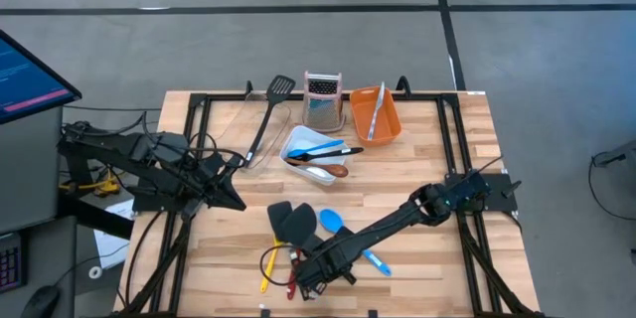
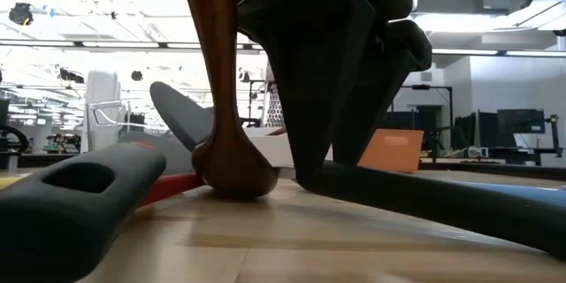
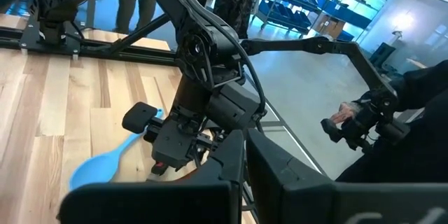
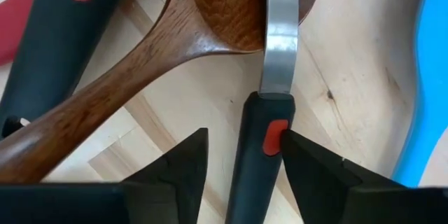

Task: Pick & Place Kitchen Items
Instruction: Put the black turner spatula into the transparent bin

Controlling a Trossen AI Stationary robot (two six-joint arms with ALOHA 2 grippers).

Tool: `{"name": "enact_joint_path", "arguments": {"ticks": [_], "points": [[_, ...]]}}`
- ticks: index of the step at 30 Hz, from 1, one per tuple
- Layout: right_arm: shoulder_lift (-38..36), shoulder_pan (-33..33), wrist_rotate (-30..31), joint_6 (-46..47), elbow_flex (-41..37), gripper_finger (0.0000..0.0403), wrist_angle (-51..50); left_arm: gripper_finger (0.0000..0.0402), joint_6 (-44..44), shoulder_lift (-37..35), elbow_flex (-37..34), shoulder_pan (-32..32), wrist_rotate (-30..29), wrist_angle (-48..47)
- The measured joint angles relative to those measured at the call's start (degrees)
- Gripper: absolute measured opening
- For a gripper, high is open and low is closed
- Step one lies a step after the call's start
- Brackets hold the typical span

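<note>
Right pincer (image 4: 241, 157) sits low at the near bench (image 1: 427, 159) edge, fingers apart astride a black-handled tool (image 4: 259, 147) lying beside a wooden spoon (image 4: 161, 56). Left pincer (image 1: 236, 159), fingers together, waits at the left side.

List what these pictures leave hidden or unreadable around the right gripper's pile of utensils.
- High view: the right gripper covers the tool between its fingers.
- Right wrist view: the black-handled tool has its working end cut off at the top edge; the wooden spoon runs off the frame.
- Low view: a blurred dark handle blocks the pile's near side.
</note>
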Motion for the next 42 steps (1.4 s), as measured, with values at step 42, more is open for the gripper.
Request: {"name": "enact_joint_path", "arguments": {"ticks": [42], "points": [[-0.87, -1.71, -3.13, 0.02, -5.75, 0.0176, 4.36, 0.0003, 0.0, 0.0, 0.0, 0.02, -1.25, -1.05]]}}
